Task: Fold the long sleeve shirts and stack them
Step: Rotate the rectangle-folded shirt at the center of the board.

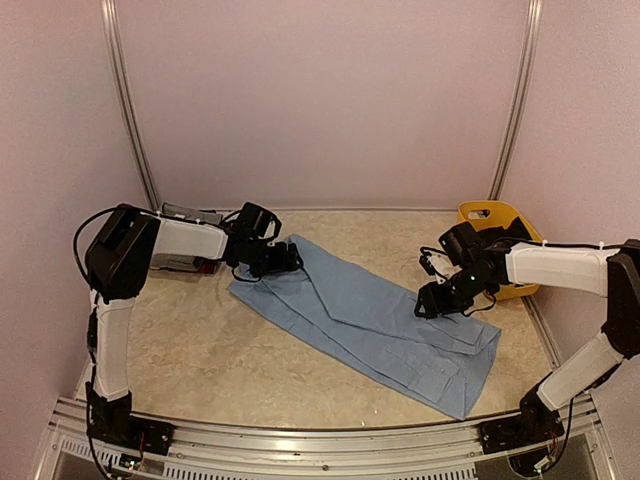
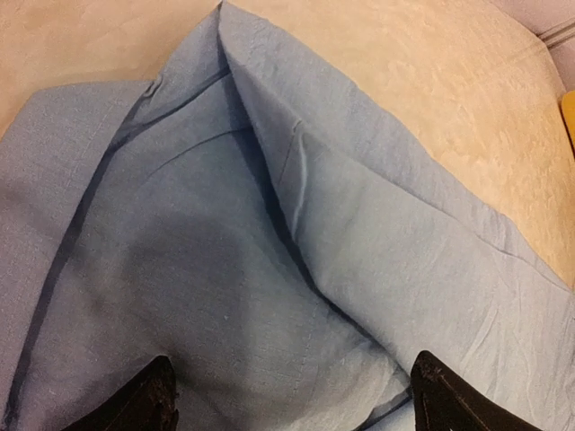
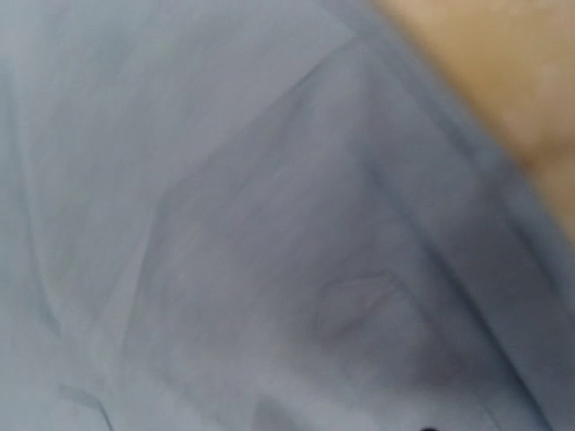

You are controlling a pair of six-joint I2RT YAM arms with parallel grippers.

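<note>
A light blue long sleeve shirt (image 1: 380, 320) lies spread on a slant across the table, from back left to front right, with a fold line along its middle. My left gripper (image 1: 283, 262) hovers low over its back-left end. In the left wrist view the gripper (image 2: 296, 404) stands wide open, its fingertips (image 2: 157, 395) on either side of a creased bulge of blue cloth (image 2: 269, 269). My right gripper (image 1: 437, 300) is down at the shirt's right edge. The right wrist view is blurred and filled with blue cloth (image 3: 269, 224), and the jaws do not show. Folded grey and red-dark cloth (image 1: 185, 264) lies partly hidden behind my left forearm.
A yellow plastic basket (image 1: 495, 213) stands at the back right, just behind my right arm. Pale walls with metal rails close in the back and both sides. The beige table (image 1: 200, 350) shows in front of the shirt.
</note>
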